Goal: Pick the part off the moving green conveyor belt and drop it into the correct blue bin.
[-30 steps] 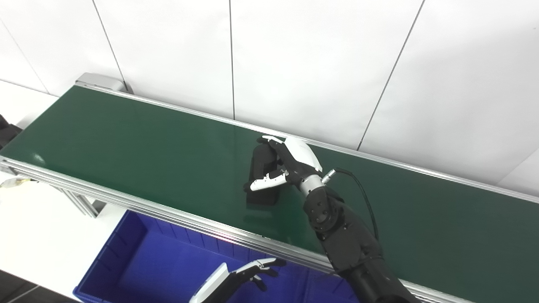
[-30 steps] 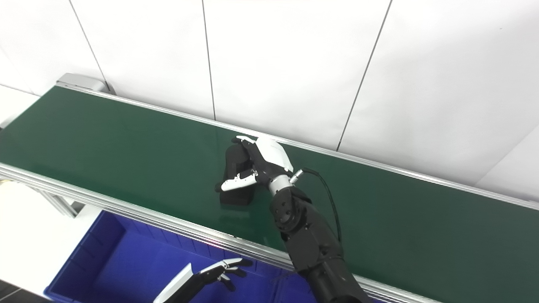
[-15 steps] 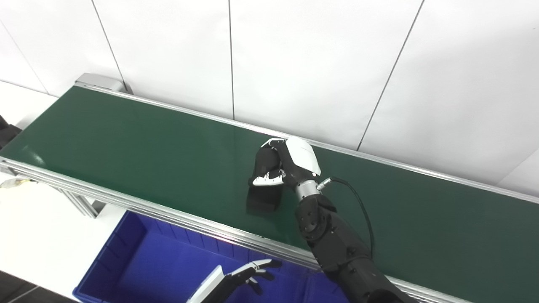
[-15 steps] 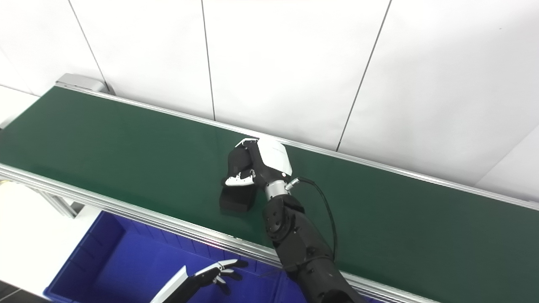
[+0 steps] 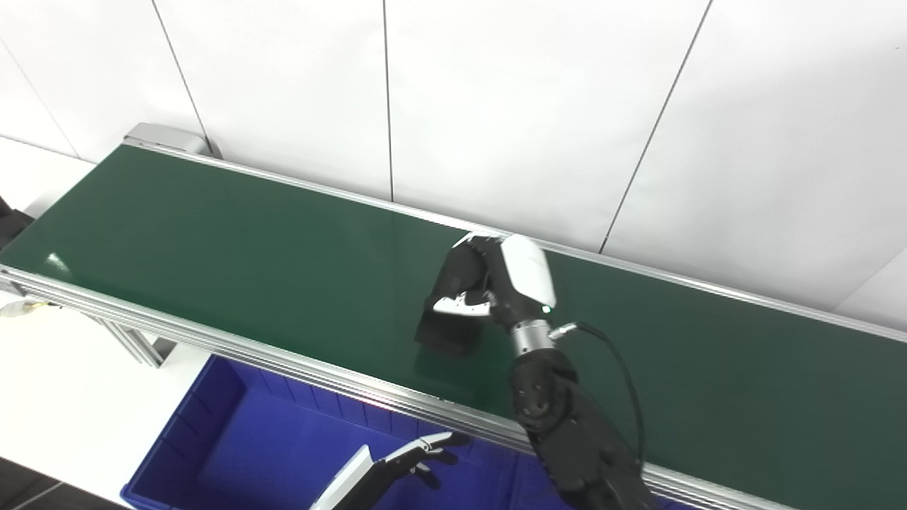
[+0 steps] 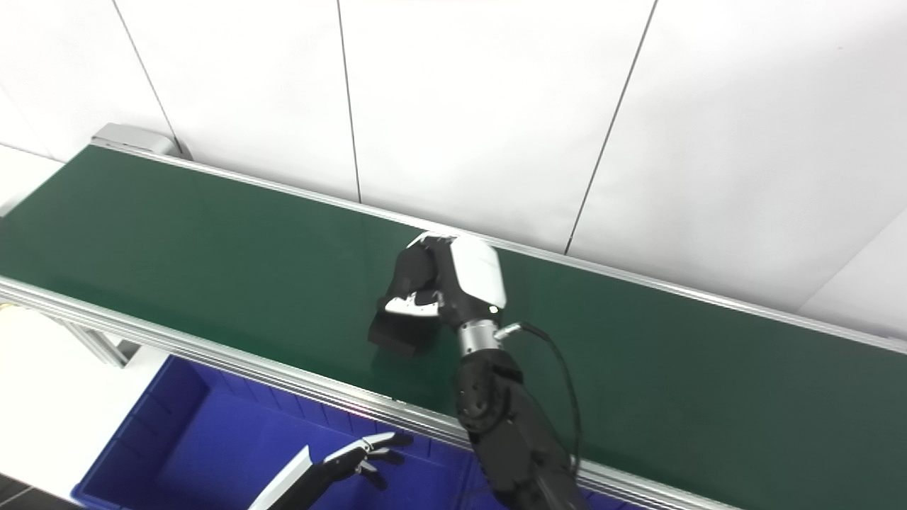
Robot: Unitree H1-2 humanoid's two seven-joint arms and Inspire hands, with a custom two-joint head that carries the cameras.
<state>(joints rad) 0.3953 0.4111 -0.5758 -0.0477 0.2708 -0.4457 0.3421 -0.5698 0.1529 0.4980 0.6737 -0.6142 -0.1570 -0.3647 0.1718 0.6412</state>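
A black block-shaped part [image 5: 449, 331] is in my right hand [image 5: 504, 280], whose fingers are closed around its upper end. The part hangs tilted just above the green conveyor belt [image 5: 212, 241], near the belt's middle. It also shows in the right eye view [image 6: 398, 331]. My left hand [image 5: 414, 461] is open, fingers spread, hovering low over the blue bin [image 5: 234, 446] in front of the belt.
The belt runs from upper left to lower right with aluminium rails [image 5: 212, 340] along both sides. A white panelled wall [image 5: 496, 106] stands directly behind it. A white surface [image 5: 57, 382] lies left of the bin.
My right hand has closed around the black part and lifted it, tilting it up off the belt. The left hand has stayed almost still over the bin.
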